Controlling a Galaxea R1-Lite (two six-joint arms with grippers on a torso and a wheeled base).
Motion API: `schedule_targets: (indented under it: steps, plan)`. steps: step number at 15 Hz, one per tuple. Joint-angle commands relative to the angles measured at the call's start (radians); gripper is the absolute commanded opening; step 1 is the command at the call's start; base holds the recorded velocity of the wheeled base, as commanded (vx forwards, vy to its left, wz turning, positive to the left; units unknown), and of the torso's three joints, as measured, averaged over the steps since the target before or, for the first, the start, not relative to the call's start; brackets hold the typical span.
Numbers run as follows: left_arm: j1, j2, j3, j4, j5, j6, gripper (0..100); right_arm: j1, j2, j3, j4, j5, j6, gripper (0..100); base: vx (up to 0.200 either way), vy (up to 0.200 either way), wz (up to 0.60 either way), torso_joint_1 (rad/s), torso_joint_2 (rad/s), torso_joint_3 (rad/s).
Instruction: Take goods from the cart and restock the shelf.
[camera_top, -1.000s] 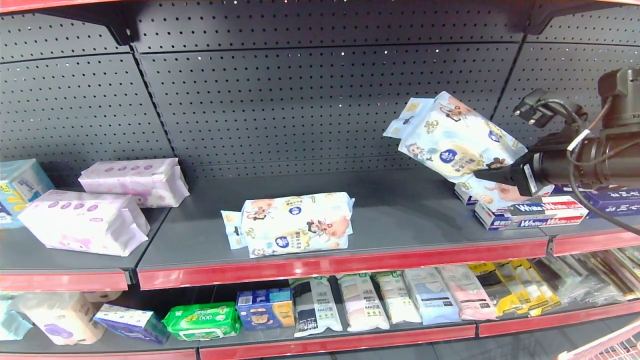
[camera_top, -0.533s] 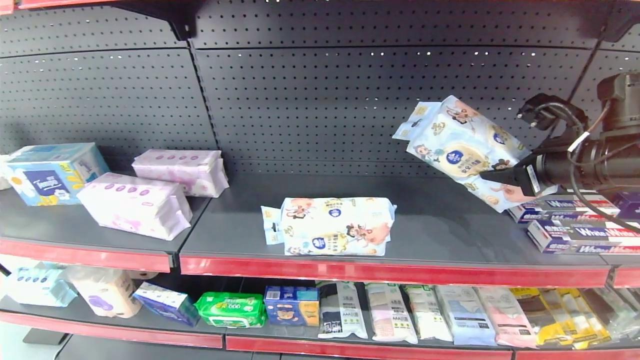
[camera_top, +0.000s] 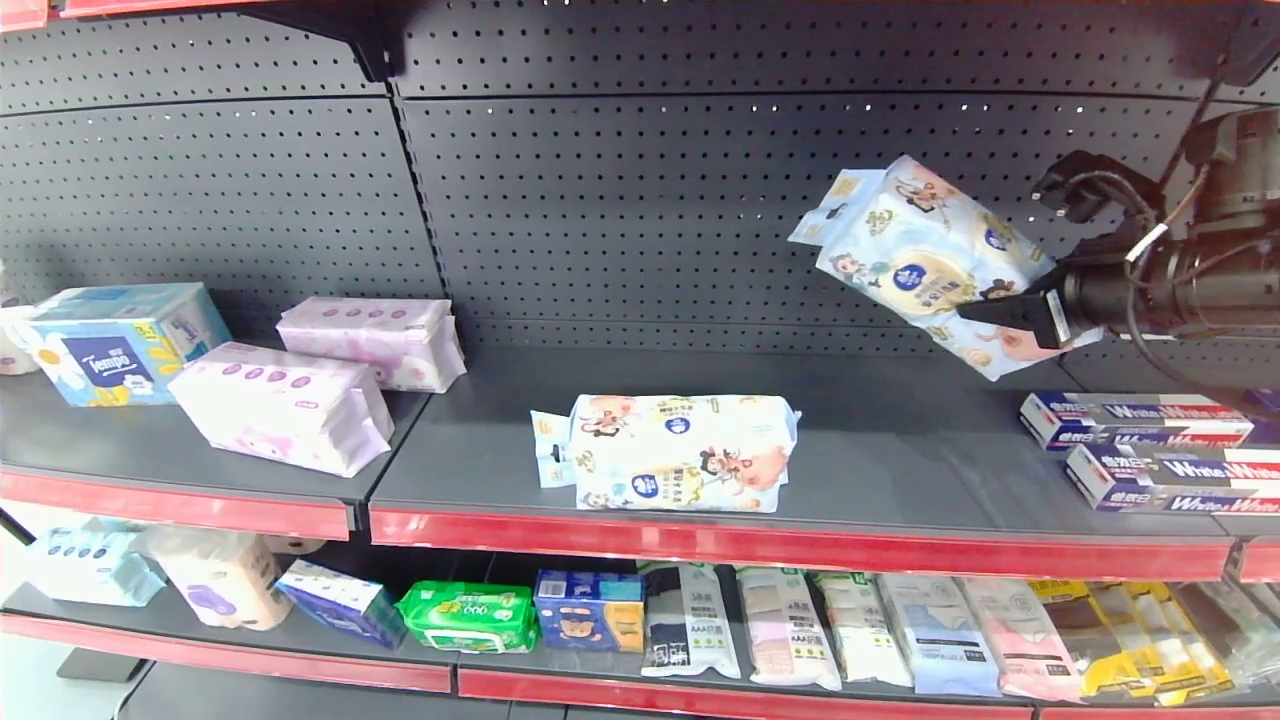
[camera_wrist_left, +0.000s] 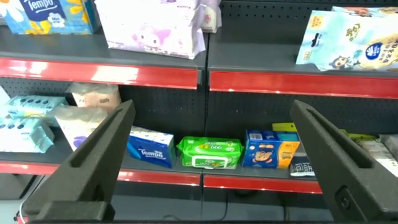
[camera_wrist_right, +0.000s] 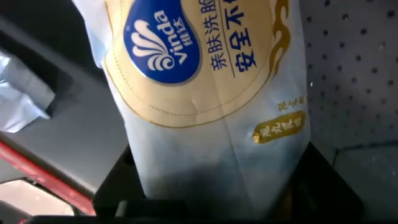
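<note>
The right gripper (camera_top: 1003, 318) is clamped on a soft white-and-blue plastic pack of tissues printed with cartoon figures (camera_top: 920, 255), its black fingers (camera_wrist_right: 118, 186) pressed against the two sides of the pack's lower end. The pack hangs tilted in the air above the right end of the dark grey metal shelf with a red front edge (camera_top: 800, 545), close to the perforated back panel and not touching the board. A second pack of the same print (camera_top: 680, 465) lies flat near the front edge of that shelf, about midway along it. Blue-and-white toothpaste boxes (camera_top: 1135, 420) lie at the right end, below the held pack, and pale pink tissue packs (camera_top: 285, 405) sit toward the left end. The left gripper (camera_wrist_left: 211, 109) is lower down with its jaws spread wide and nothing between them, facing the lower shelf where a green wipes pack (camera_wrist_left: 210, 152) lies.
</note>
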Motion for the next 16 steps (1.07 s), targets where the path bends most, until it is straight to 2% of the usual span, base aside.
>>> schedule_targets:
  steps: [1,5,8,12,13,16]
  plan:
    - [0.000,0.001,0.000,0.000,0.000,0.000,100,0.022,0.114,-0.080,0.006,0.071,-0.040,0,0.000,0.000,0.00,0.000,0.00,0.000]
    - [0.000,0.001,-0.002,0.000,0.000,-0.001,100,0.096,0.190,-0.135,0.008,0.160,-0.124,0,0.000,0.000,0.00,0.000,0.00,0.000]
    - [0.000,0.001,-0.002,0.000,0.000,0.000,100,0.134,0.218,-0.154,0.017,0.162,-0.133,0,0.000,0.000,0.00,0.000,0.00,0.000]
    - [0.000,0.001,0.000,0.000,0.000,0.000,100,0.151,0.261,-0.235,0.106,0.162,-0.129,0,0.000,0.000,0.00,0.000,0.00,0.000]
    - [0.000,0.001,-0.002,0.000,0.000,0.000,100,0.158,0.264,-0.254,0.164,0.160,-0.130,0,0.000,0.000,0.00,0.000,0.00,0.000]
    - [0.000,0.001,0.000,0.000,0.000,0.000,100,0.181,0.296,-0.277,0.174,0.157,-0.125,0,0.000,0.000,0.00,0.000,0.00,0.000]
